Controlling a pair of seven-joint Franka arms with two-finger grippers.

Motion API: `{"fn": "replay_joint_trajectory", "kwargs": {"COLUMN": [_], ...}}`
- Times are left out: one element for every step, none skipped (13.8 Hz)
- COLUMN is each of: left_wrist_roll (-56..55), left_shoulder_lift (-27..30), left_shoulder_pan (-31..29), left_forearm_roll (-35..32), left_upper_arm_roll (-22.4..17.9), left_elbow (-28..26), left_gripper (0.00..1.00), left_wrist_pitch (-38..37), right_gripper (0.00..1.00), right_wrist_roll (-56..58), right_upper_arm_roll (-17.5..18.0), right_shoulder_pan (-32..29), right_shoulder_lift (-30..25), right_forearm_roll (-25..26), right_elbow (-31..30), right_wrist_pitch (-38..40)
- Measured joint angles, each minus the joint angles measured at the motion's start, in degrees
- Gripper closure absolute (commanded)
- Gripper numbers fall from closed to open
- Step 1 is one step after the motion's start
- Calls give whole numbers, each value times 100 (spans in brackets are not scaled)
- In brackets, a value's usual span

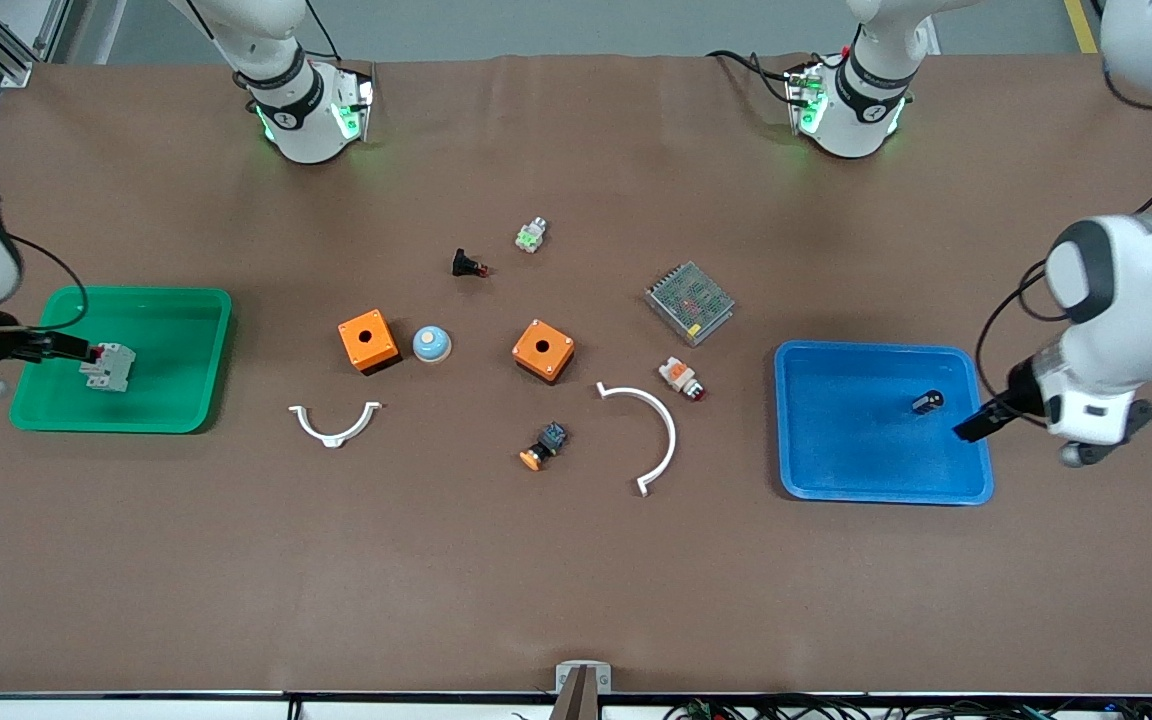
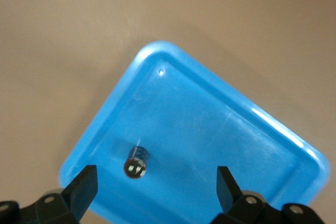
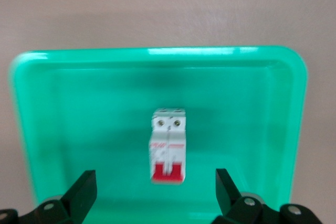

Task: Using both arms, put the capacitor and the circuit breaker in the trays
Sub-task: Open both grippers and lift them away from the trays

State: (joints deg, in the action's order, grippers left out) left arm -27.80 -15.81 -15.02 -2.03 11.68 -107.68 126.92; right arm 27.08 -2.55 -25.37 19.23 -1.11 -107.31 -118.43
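The capacitor, a tiny black cylinder, lies in the blue tray near the left arm's end of the table. My left gripper is open and empty, high above that tray. In the left wrist view the capacitor lies free on the blue tray, ahead of my open left gripper. The circuit breaker lies in the green tray. My right gripper is open well above it. In the right wrist view the breaker lies free in the green tray, ahead of my open right gripper.
Between the trays lie two orange boxes, a blue dome button, a black push-button, a white-green part, a metal mesh box, a white-orange button, an orange-black button and two white curved brackets.
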Motion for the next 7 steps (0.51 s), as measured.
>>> {"fn": "replay_joint_trajectory", "kwargs": {"left_wrist_roll": [266, 591, 906, 1210, 1464, 1680, 1837], "left_shoulder_lift": [211, 375, 488, 572, 645, 728, 830], "left_shoulder_pan": [-9, -18, -24, -29, -30, -30, -29], "left_forearm_roll": [0, 0, 0, 0, 0, 0, 0], "left_upper_arm_roll": [-6, -18, -31, -39, -43, -45, -45], "left_elbow": [269, 606, 959, 1319, 1627, 1868, 2019], "left_gripper": [0, 0, 0, 0, 0, 0, 0], "left_wrist_pitch": [-453, -928, -1369, -1805, -2187, -2526, -2789], "right_gripper": [0, 0, 0, 0, 0, 0, 0], "right_wrist_roll": [-66, -182, -312, -454, -653, -935, -1232], "right_upper_arm_roll": [18, 28, 39, 46, 54, 61, 72], "right_shoulder_pan": [38, 94, 170, 273, 408, 584, 791], "right_shoulder_lift": [-135, -266, -397, -548, -718, -900, -1088], "right_forearm_roll": [0, 0, 0, 0, 0, 0, 0], "right_elbow": [367, 714, 959, 1110, 1182, 1206, 1211], "right_wrist_pitch": [544, 1005, 1341, 1606, 1857, 2098, 2295]}}
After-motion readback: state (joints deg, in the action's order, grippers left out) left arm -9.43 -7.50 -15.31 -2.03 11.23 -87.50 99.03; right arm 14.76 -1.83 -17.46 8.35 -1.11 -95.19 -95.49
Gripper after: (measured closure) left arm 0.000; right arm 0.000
